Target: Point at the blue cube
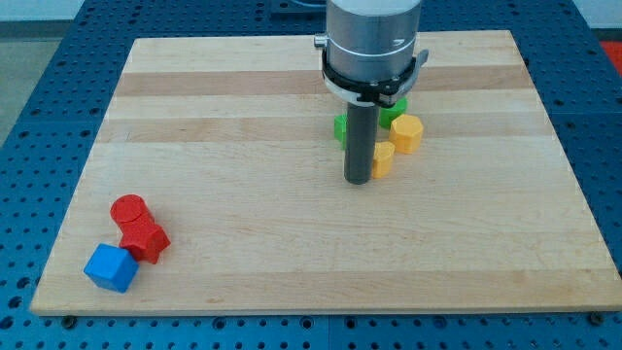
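Blue cube [110, 268] low in the lower left of the frame, near the board's bottom-left corner, touching or all but touching a red block [145, 238] just up and right of it. Second red piece, a short cylinder [128, 209], directly above that, pressed against it.

No pincer on this arm: nothing to open, nothing held. Just a dark rod hanging from a grey cylindrical mount [374, 44] whose top is cut off by the frame's upper edge. My tip [359, 181] down on the wooden board [243, 126] right of centre, well apart from the blue cube, a long way to its upper right.

Cluster behind the rod hard to read. Yellow block [406, 133] in clear view at the right of the rod. Smaller yellow piece [384, 158] just beside the tip on its right, half hidden by the rod, shape unclear. Green block [341, 127] peeking out at the rod's left, mostly covered. More green [394, 112] above the yellow one, under the mount; cannot tell whether one green block or two.

Blue perforated table [49, 107] around the board.
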